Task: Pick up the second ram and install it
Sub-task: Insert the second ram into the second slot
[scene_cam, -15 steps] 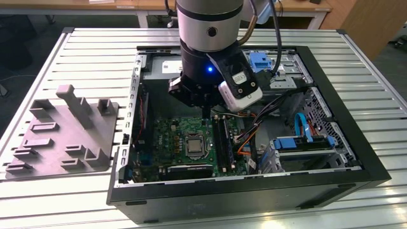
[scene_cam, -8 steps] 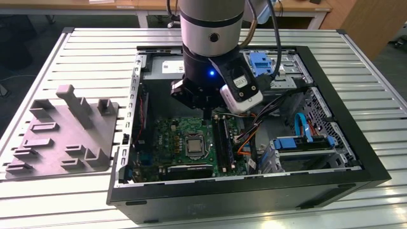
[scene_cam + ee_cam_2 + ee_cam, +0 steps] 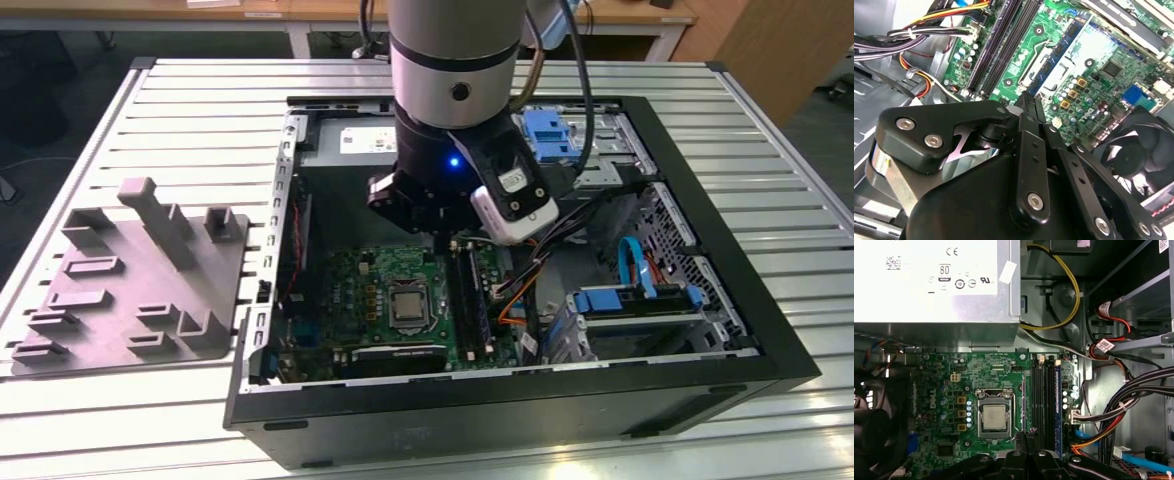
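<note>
In the exterior view the arm's body hides the fingertips. In the second wrist view the gripper (image 3: 1026,98) has black bolted fingers drawn together on the second ram. Another ram (image 3: 1057,400), a thin dark stick with a blue edge, stands in the slots at 3 o'clock of the square processor socket (image 3: 404,305). Whether it is fully seated is unclear. A grey plastic block (image 3: 127,270) lies at 9 o'clock of the metal case (image 3: 667,330).

High exterior view looking steeply down on an open computer case (image 3: 534,410) lying on a slatted counter (image 3: 200,100), with the arm (image 3: 454,60) at centre. The first wrist view faces squarely onto the motherboard (image 3: 944,405) from close by. The second wrist view looks obliquely past the hand (image 3: 1026,97), nearer still. All three share the motherboard.
</note>
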`<state>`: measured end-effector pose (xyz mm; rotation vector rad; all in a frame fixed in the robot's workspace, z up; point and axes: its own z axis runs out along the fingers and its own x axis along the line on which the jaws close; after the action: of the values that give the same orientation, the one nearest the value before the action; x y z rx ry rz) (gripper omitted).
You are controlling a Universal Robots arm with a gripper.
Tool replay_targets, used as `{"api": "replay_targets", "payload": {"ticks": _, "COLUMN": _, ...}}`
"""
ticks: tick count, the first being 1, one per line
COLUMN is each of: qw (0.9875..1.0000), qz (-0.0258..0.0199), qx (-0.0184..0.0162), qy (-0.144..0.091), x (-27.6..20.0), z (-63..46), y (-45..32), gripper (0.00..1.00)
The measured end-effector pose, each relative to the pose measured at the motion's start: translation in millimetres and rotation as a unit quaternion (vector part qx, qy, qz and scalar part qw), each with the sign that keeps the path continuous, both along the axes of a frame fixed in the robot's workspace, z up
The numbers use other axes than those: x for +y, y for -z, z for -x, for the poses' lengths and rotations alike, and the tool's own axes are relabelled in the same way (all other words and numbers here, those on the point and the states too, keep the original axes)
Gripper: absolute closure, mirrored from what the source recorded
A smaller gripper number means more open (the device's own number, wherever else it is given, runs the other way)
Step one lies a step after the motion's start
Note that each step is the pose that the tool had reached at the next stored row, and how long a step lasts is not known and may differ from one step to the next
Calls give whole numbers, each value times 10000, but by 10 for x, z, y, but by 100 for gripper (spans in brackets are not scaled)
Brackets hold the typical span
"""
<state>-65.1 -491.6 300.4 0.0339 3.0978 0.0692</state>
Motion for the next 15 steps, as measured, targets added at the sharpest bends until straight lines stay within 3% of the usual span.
{"api": "replay_targets", "payload": {"ticks": 15, "qw": 10000, "qz": -31, "qx": 0, "qy": -50, "x": 8, "z": -123, "y": 121, "gripper": 89}}
